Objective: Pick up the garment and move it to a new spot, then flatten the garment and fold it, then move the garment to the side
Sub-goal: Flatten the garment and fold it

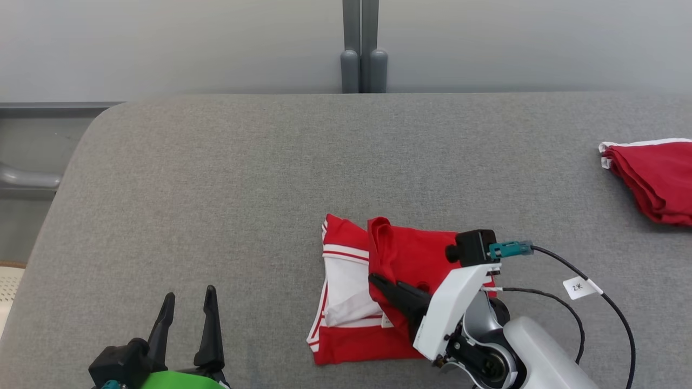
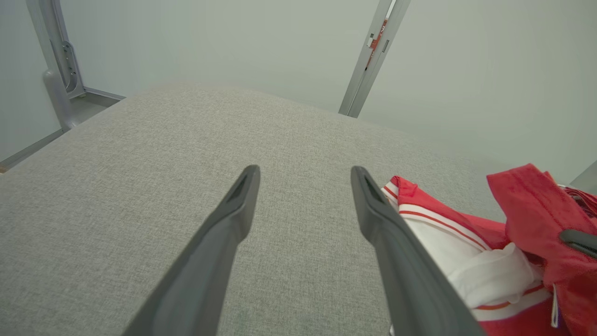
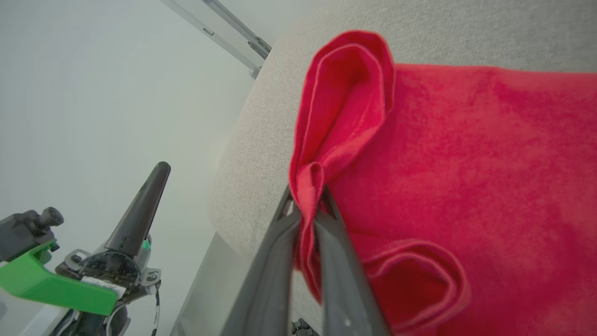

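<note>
The garment [image 1: 357, 292] is red with white panels and stripes and lies partly folded at the middle front of the grey table [image 1: 270, 178]. My right gripper [image 1: 374, 280] is shut on a red fold of it, lifting that edge over the rest. In the right wrist view the red cloth [image 3: 447, 177] is pinched between the two dark fingers [image 3: 275, 261]. My left gripper [image 1: 188, 302] stands open at the lower left, well clear of the garment. Its spread fingers [image 2: 224, 233] frame bare table in the left wrist view, with the garment [image 2: 466, 252] beside the right one.
A second red cloth with white trim [image 1: 654, 178] lies at the table's right edge. A grey post [image 1: 361, 48] stands behind the table against the pale wall. The table's rounded left edge [image 1: 65, 178] drops off beside a grey rail. Black cables [image 1: 567, 281] trail from my right wrist.
</note>
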You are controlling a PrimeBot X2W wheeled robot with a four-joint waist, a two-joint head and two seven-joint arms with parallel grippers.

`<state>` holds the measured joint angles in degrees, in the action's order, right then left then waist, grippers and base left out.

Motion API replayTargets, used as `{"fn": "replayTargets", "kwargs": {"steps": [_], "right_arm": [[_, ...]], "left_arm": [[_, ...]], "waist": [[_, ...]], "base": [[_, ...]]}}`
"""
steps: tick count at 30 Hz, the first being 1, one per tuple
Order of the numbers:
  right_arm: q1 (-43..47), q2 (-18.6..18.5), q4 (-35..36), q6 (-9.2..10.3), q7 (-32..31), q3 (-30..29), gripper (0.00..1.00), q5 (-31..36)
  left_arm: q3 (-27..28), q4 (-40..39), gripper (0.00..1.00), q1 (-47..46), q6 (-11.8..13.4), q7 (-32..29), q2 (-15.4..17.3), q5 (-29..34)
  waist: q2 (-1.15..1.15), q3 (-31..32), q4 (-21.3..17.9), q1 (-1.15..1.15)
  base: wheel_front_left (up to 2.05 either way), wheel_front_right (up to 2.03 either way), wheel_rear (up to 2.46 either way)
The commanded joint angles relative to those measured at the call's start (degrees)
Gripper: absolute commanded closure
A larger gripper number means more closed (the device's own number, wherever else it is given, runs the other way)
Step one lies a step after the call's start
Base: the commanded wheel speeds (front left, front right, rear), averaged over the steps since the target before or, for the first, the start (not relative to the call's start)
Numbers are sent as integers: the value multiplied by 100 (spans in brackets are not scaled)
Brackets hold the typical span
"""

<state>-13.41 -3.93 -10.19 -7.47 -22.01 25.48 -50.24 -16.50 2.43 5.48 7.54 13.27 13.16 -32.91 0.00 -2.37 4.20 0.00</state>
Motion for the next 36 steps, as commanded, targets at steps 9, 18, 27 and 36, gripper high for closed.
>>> {"fn": "replayTargets", "kwargs": {"steps": [9, 18, 27, 36], "right_arm": [[-651, 103, -877, -4, 452, 337, 100, -131], [-1171, 93, -1476, -4, 1063, 1073, 0, -808], [-1631, 95, -1871, -4, 2029, 1395, 0, -1054], [-1860, -130, -2227, -4, 3110, 1091, 0, 357]], "left_arm": [[-55, 111, 0, -185, -47, 62, -79, -30], [-83, 222, 0, -208, -81, 94, -127, -44], [-109, 254, 0, -230, -74, 112, -123, -14], [-135, 186, 0, -158, -44, 133, -118, 14]], "waist": [[0, -38, 224, 0], [0, -8, 308, 0], [0, 8, 311, 0], [0, 15, 114, 0]], "base": [[0, 0, 0], [0, 0, 0], [0, 0, 0], [0, 0, 0]]}}
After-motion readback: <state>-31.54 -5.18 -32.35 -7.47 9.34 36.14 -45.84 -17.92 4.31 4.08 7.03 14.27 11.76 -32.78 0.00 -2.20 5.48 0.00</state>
